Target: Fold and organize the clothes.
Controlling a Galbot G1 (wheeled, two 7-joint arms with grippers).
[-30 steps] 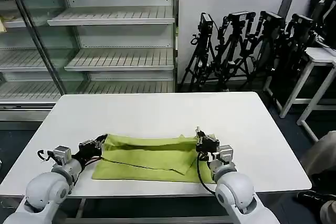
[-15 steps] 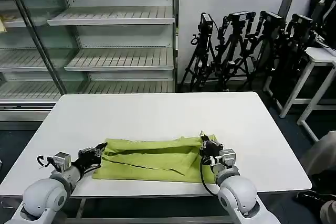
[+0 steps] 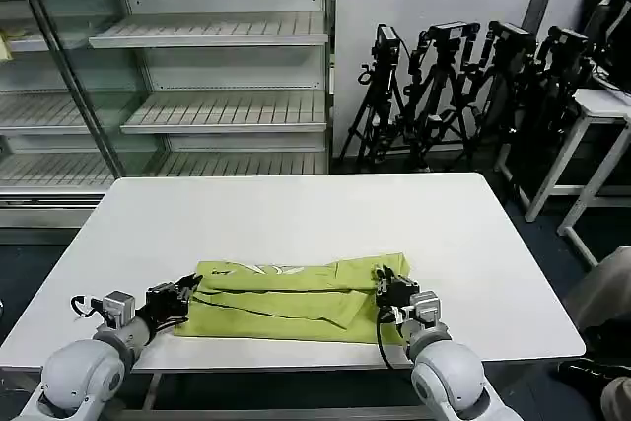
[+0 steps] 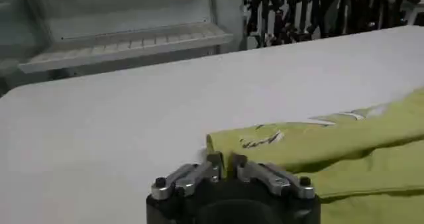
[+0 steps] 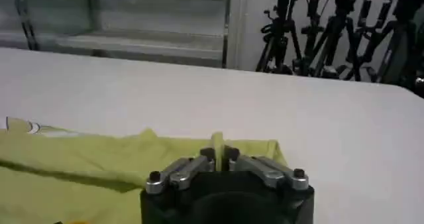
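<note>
The clothes are one lime-green T-shirt (image 3: 296,305), lying folded in a long band across the near part of the white table (image 3: 296,209). A white print (image 3: 251,269) shows along its far edge. My left gripper (image 3: 183,295) is at the shirt's left end, open around a pinch of the fabric (image 4: 344,154); its tips (image 4: 224,163) are at the cloth just below the print (image 4: 265,139). My right gripper (image 3: 388,289) is at the right end, open around a thin upright fold of the shirt (image 5: 86,169) between its tips (image 5: 220,154).
The shirt lies close to the table's near edge (image 3: 296,360). Bare tabletop stretches beyond and to both sides of it. Empty white shelves (image 3: 217,36) stand behind the table. Camera tripods (image 3: 463,86) are at the back right, and a small white table (image 3: 601,105) at the far right.
Both grippers have come down and opened, letting go of the fabric. The far edge of the shirt has turned over, so the white print now shows.
</note>
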